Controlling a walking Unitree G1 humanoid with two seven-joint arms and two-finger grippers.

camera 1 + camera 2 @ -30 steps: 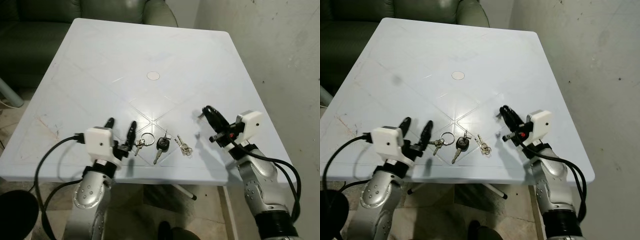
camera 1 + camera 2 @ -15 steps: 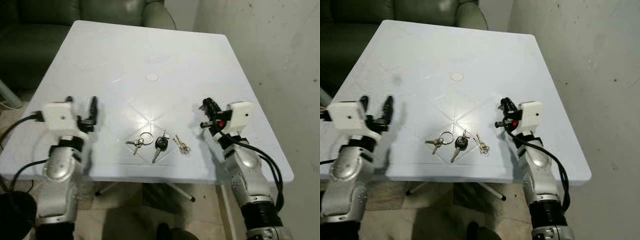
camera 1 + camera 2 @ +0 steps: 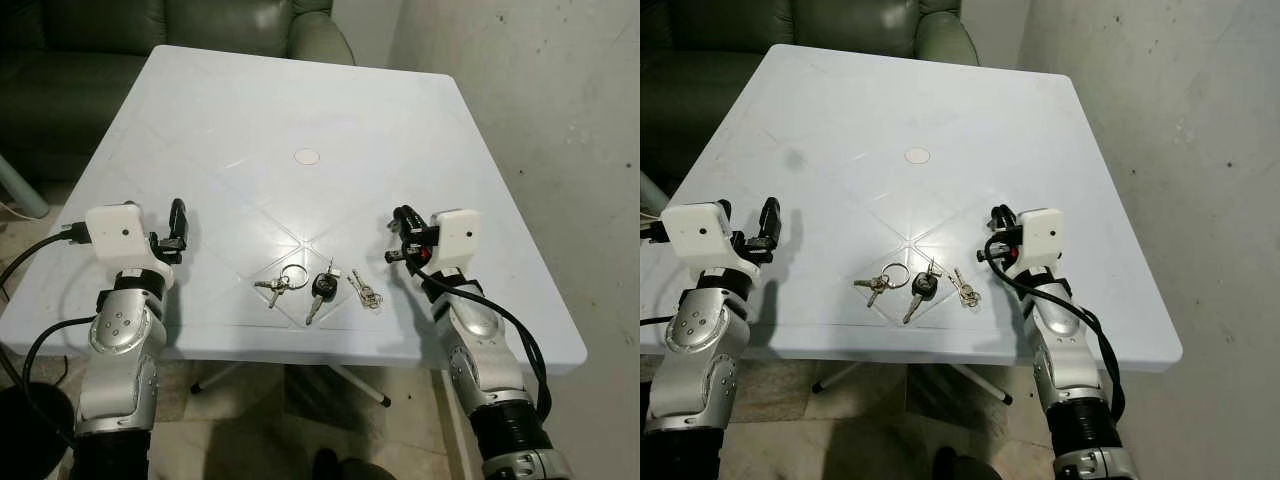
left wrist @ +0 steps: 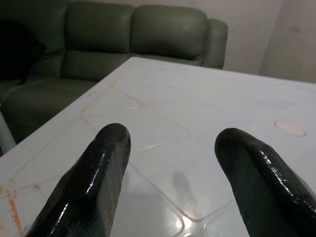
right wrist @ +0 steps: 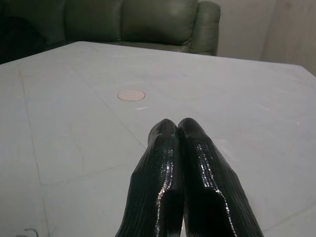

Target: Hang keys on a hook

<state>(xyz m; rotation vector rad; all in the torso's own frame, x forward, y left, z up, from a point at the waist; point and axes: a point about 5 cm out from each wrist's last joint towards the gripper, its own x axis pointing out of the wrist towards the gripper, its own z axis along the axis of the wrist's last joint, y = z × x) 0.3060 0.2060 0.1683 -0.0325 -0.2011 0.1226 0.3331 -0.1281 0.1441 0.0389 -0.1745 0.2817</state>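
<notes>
Hovering over the left near part of the white table [image 3: 420, 120], left gripper [image 4: 170, 148] standing wide apart, fingers [image 4: 94, 182] spread and holding nothing, touching nothing. Pointing away toward the far side, with a green sofa [image 4: 123, 34] lying beyond the table's far edge.

Hanging over the right near part of the table, right gripper [image 5: 178, 129] clenched, its two black fingers [image 5: 158, 173] pressed together along their length and gripping a small metal hook.

Lying flat on the table between the two grippers, near the front edge and apart from both: three sets of keys. Resting furthest left, small keys on a round ring [image 3: 282, 280]; in the middle, a black-headed key [image 3: 321, 290]; just right of that, a small silver key bunch [image 3: 364, 291]. Sitting further off toward the table's middle, a small round pale cap [image 3: 307, 156].
</notes>
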